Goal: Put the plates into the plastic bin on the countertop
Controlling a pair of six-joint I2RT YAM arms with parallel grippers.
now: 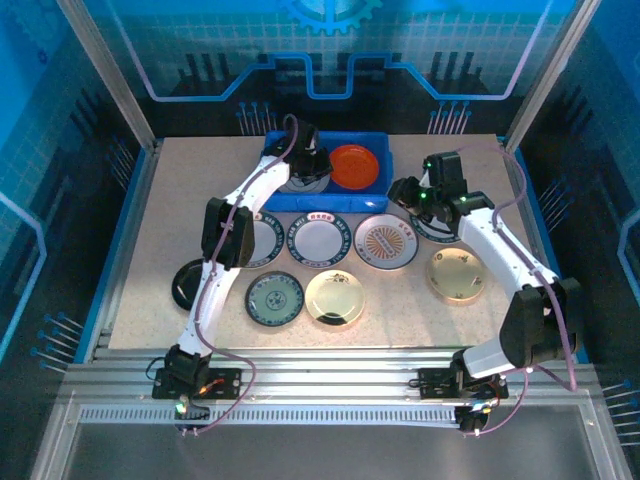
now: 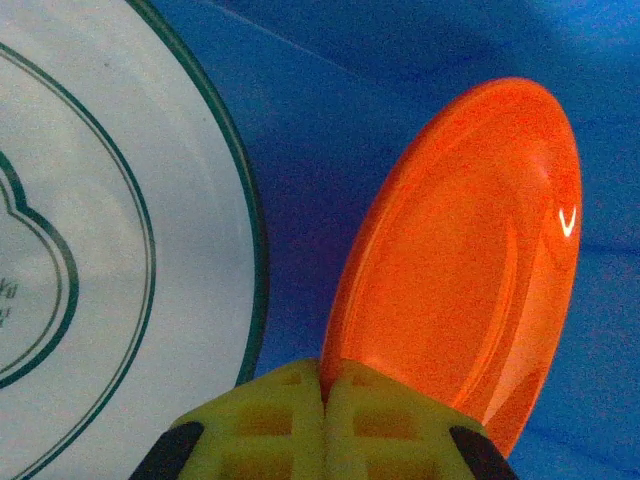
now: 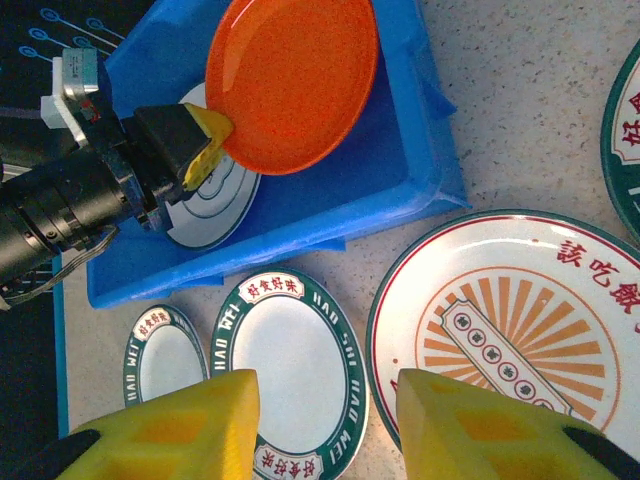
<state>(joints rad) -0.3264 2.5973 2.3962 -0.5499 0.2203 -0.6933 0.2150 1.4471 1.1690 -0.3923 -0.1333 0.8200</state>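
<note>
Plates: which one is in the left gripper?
The orange plate, pinched at its rim by the left gripper inside the bin; it is the only one tilted.

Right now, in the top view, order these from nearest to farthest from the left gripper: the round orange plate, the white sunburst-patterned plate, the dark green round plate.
1. Round orange plate, inside the blue plastic bin, held by the left gripper.
2. White sunburst-patterned plate, on the countertop, right of centre.
3. Dark green round plate, left of centre.
</note>
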